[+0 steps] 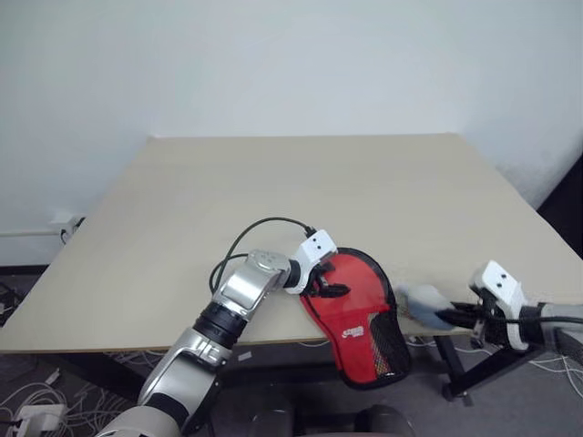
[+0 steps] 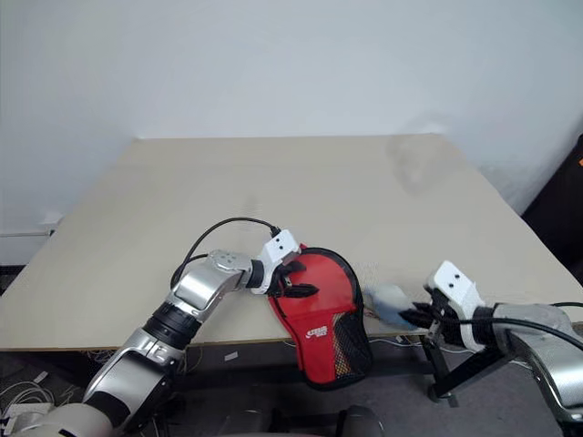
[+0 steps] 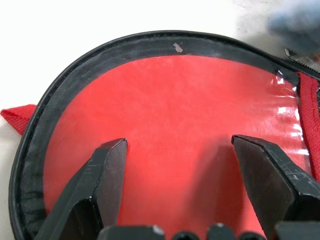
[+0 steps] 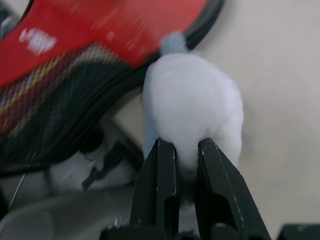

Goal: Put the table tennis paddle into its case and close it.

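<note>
Red case (image 1: 357, 314), paddle seemingly inside, overhanging the bench (image 1: 273, 200) near edge. Left gripper (image 1: 326, 289) resting on case top, fingers spread. Right gripper (image 1: 453, 317), beside case, fingers pinching a white fluffy wad (image 4: 192, 107). Step: carrying the wad away. Next: steadying case, releasing the wad.

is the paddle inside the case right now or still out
Inside, as far as shows: through the clear panel of the case, red rubber of the table tennis paddle fills it. The handle is hidden, and whether the zip is shut cannot be told.
</note>
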You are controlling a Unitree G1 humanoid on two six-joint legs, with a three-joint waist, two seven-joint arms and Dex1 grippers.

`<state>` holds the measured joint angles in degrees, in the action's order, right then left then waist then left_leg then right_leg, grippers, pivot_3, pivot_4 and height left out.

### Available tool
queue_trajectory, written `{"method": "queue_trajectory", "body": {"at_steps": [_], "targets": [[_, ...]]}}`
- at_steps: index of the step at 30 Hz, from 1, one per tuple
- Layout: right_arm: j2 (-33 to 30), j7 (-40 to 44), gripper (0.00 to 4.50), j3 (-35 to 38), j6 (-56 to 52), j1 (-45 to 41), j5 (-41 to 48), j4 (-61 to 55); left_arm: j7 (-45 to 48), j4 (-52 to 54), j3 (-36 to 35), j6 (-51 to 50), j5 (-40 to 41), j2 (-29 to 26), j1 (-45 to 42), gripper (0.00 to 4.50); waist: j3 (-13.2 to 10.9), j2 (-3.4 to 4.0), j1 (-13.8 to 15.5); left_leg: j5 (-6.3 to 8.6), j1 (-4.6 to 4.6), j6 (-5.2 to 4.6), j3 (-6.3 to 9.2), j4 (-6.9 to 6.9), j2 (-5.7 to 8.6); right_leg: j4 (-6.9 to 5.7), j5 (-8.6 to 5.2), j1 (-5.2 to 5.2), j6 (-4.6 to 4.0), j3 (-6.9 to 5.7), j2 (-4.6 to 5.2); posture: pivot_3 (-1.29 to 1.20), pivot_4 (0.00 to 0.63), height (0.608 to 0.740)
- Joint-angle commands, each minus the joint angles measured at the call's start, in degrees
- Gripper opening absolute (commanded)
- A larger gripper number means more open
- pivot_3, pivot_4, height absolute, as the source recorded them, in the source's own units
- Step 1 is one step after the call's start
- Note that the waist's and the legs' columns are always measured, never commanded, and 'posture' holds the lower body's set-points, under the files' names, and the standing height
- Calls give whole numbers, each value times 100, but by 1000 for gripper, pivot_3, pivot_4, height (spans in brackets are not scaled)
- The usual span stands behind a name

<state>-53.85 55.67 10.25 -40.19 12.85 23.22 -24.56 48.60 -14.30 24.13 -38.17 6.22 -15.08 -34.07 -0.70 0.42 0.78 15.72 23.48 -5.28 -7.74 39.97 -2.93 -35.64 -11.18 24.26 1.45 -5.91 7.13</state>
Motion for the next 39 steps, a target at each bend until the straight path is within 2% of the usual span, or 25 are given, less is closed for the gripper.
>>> {"method": "queue_trajectory", "body": {"at_steps": [1,6,13,24,27,37,39], "targets": [[-242,222,54,369,97,339,6,67,-79,-585,182,-271,-255,-136,255,3586,0,0,20,3,1,-5,1,1,5,0,-3,-2,5,0,5,0,0,724],[-192,408,54,712,147,795,247,34,-84,-611,174,-240,-272,-152,271,3586,0,-1,142,10,2,-14,7,2,15,1,-12,-5,18,-3,12,0,0,724],[-19,529,54,1622,-104,1327,949,-271,-100,-684,149,-207,-279,-133,242,3586,0,-4,198,13,6,-20,12,4,20,4,-15,-9,23,-9,16,0,0,724],[-134,745,54,1868,766,2937,76,-453,-48,-858,208,-96,-303,-82,137,3586,5,1,196,14,0,-19,29,7,26,2,-15,-17,23,-7,19,0,0,724],[-75,814,54,2055,870,3067,142,-523,-30,-927,196,-33,-308,-60,76,3586,5,1,201,16,2,-22,34,6,31,5,-16,-18,25,-11,28,0,0,724],[130,320,3426,2362,28,1682,1272,-736,-24,-1133,134,175,-338,-46,-52,3586,3,-5,182,18,3,-25,42,5,42,6,-16,-21,27,-60,72,0,0,724],[167,193,3426,2524,-205,1311,1623,-706,-31,-1178,91,194,-329,-52,-81,3586,3,-3,174,18,3,-25,44,5,42,6,-16,-21,27,-68,76,0,0,724]]}}
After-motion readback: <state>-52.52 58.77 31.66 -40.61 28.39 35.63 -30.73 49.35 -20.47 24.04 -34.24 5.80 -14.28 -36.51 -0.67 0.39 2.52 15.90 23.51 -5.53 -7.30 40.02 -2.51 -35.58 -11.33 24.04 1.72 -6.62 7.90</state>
